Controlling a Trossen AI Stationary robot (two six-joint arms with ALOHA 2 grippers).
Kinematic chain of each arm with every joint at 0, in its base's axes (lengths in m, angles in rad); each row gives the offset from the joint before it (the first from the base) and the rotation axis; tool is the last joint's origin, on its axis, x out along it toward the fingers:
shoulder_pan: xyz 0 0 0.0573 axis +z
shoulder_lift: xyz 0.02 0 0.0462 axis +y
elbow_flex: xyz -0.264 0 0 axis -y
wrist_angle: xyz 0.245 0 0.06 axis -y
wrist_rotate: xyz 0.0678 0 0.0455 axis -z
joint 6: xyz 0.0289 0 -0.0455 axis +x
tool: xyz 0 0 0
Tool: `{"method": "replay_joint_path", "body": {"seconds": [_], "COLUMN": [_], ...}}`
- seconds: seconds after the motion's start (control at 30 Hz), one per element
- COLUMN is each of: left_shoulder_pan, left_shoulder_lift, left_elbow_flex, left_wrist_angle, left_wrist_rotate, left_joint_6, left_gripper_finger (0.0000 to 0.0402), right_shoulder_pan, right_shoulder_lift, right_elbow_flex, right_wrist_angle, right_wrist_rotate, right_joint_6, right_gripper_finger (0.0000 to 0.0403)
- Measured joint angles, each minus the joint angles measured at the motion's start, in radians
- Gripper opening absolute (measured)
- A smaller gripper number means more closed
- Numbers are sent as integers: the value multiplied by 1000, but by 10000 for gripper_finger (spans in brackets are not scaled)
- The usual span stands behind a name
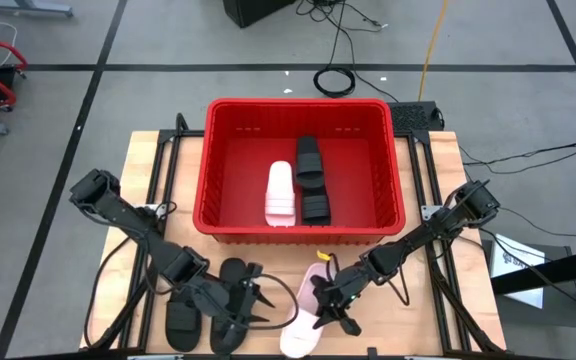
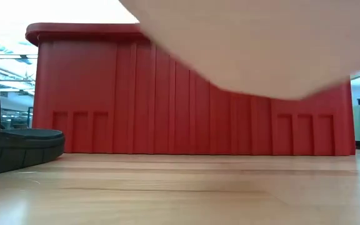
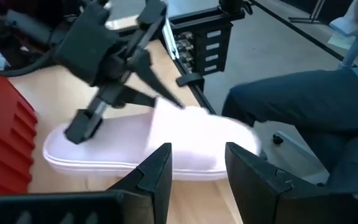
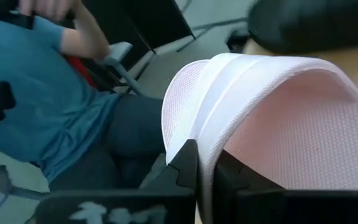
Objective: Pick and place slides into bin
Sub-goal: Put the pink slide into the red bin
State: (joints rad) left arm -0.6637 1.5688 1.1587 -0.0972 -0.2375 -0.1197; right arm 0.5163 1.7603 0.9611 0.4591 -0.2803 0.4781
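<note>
Near the table's front edge, just before the red bin (image 1: pixel 233 160), the right gripper (image 1: pixel 334 300) is clenched on the strap edge of a pale pink slide (image 1: pixel 306 318), pinched between its fingers (image 4: pixel 185 168). The left gripper (image 1: pixel 240 305) hovers just beside it, jaws parted, over two black slides (image 1: pixel 203 310).

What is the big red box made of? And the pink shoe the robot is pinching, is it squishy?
The bin looks like hard moulded plastic: glossy red, ribbed walls, rolled rim. The pink slide in the right gripper looks like soft foam or rubber: matte, with a fine dotted texture and a ribbed strap. Squishiness can't be confirmed by sight.
</note>
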Motion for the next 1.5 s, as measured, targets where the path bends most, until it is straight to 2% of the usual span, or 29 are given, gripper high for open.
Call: {"method": "replay_joint_path", "body": {"seconds": [0.13,0.43,0.57,0.73,1.13,1.5], "left_shoulder_pan": [11,13,11,-6,18,180], "left_shoulder_lift": [0,-44,-108,-161,-182,-247], "left_elbow_flex": [0,0,0,1,0,-1], "left_wrist_angle": [20,16,0,-68,-220,-316], "left_wrist_rotate": [0,-44,-100,-203,-381,-378], "left_joint_6": [11,57,55,40,43,109], "left_gripper_finger": [145,145,145,145,145,145], "right_shoulder_pan": [0,-16,-32,-54,-68,-218], "right_shoulder_lift": [0,0,-22,-101,-326,-422], "right_elbow_flex": [56,222,278,285,285,285], "right_wrist_angle": [-50,-289,-367,-424,-733,-799], "right_wrist_rotate": [-39,-38,-35,-25,327,358], "right_joint_6": [-50,-177,-241,-306,-466,-537], "right_gripper_finger": [5,5,6,6,6,6]}}
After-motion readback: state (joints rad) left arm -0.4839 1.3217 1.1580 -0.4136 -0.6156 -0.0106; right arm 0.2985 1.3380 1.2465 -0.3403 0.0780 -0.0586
